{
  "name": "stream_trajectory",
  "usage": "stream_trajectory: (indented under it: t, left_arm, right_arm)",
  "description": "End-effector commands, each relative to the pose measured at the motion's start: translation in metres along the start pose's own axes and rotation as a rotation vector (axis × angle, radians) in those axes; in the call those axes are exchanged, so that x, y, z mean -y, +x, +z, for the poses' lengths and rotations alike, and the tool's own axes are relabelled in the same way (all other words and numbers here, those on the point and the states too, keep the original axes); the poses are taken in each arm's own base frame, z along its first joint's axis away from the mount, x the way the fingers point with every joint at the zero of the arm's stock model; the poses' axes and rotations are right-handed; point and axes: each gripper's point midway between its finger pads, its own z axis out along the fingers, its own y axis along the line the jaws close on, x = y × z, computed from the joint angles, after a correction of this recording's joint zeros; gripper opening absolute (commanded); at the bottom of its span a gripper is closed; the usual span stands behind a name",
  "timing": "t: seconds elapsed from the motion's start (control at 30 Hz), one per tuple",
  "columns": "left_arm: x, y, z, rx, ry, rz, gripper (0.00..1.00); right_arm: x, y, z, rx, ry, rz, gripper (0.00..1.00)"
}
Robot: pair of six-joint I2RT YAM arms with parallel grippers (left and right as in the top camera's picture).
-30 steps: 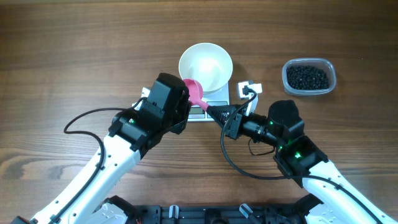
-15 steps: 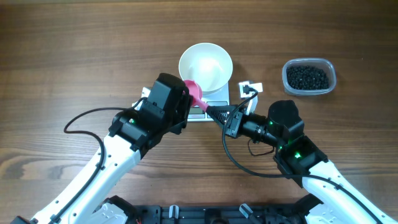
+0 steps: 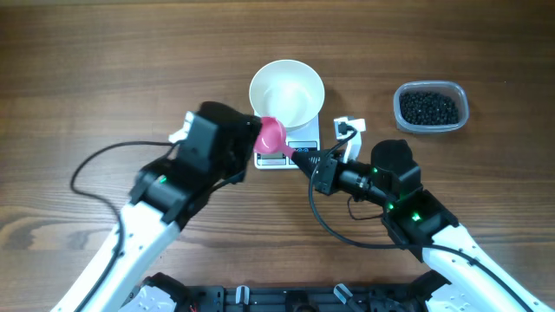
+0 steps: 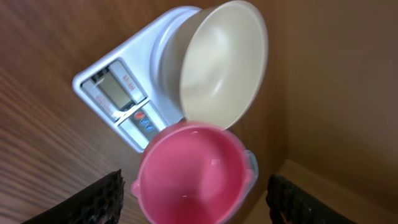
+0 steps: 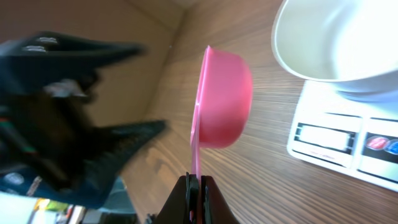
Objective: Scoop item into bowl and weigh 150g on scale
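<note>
The empty white bowl sits on the white scale. An empty pink scoop hangs in front of the scale's left corner. My right gripper is shut on its thin handle. My left gripper is open; its dark fingers stand wide on either side of the scoop cup, apart from it. The black beads, the item, lie in a clear tub at the right.
The clear tub stands on the wooden table right of the scale. A small white mount on the right gripper shows beside the scale's right edge. A black cable loops beneath the right arm.
My left gripper has opened off the pink scoop and drawn back to the left. The right gripper stays shut on the handle and has barely moved.
</note>
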Motion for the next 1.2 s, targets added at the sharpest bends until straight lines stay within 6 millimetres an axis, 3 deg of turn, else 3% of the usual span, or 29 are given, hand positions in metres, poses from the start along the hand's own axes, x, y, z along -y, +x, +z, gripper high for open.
stream_trajectory:
  t: [0.0,0.2,0.3,0.5,0.77,0.87,0.9,1.0,1.13,1.17]
  left_arm:
    - [0.015,-0.015,-0.031,0.047,0.095,0.161,0.8]
    - [0.023,-0.021,-0.054,0.08,0.166,0.246,0.87]
    - [0.017,-0.021,-0.055,0.076,0.144,0.252,1.0]
    - [0.002,-0.02,-0.048,0.063,0.073,0.251,1.0]
    - [-0.003,-0.021,-0.037,0.057,0.033,0.251,0.91]
    - [-0.006,-0.018,-0.029,0.034,0.008,0.334,0.77]
    - [-0.007,-0.015,-0.026,0.018,0.002,0.378,0.64]
    - [-0.01,-0.006,-0.02,-0.041,-0.008,0.496,0.45]
    - [-0.02,-0.005,-0.016,-0.061,-0.048,0.536,0.05]
    - [-0.02,-0.005,-0.016,-0.06,-0.047,0.554,0.04]
  right_arm:
    - [0.0,-0.02,-0.019,0.089,0.055,-0.063,0.05]
    - [0.019,-0.022,-0.055,0.11,0.226,-0.087,0.04]
    - [0.024,-0.028,-0.094,0.129,0.387,-0.108,0.05]
    - [0.021,-0.032,-0.14,0.119,0.555,-0.108,0.04]
    - [0.028,-0.018,-0.16,0.067,0.657,-0.065,0.04]
    - [0.033,-0.017,-0.165,0.075,0.691,-0.043,0.04]
    - [0.035,-0.018,-0.167,0.081,0.705,-0.044,0.04]
    - [0.036,-0.02,-0.168,0.09,0.716,-0.046,0.04]
    - [0.034,-0.025,-0.174,0.119,0.733,-0.029,0.04]
    - [0.032,-0.027,-0.175,0.127,0.737,-0.033,0.04]
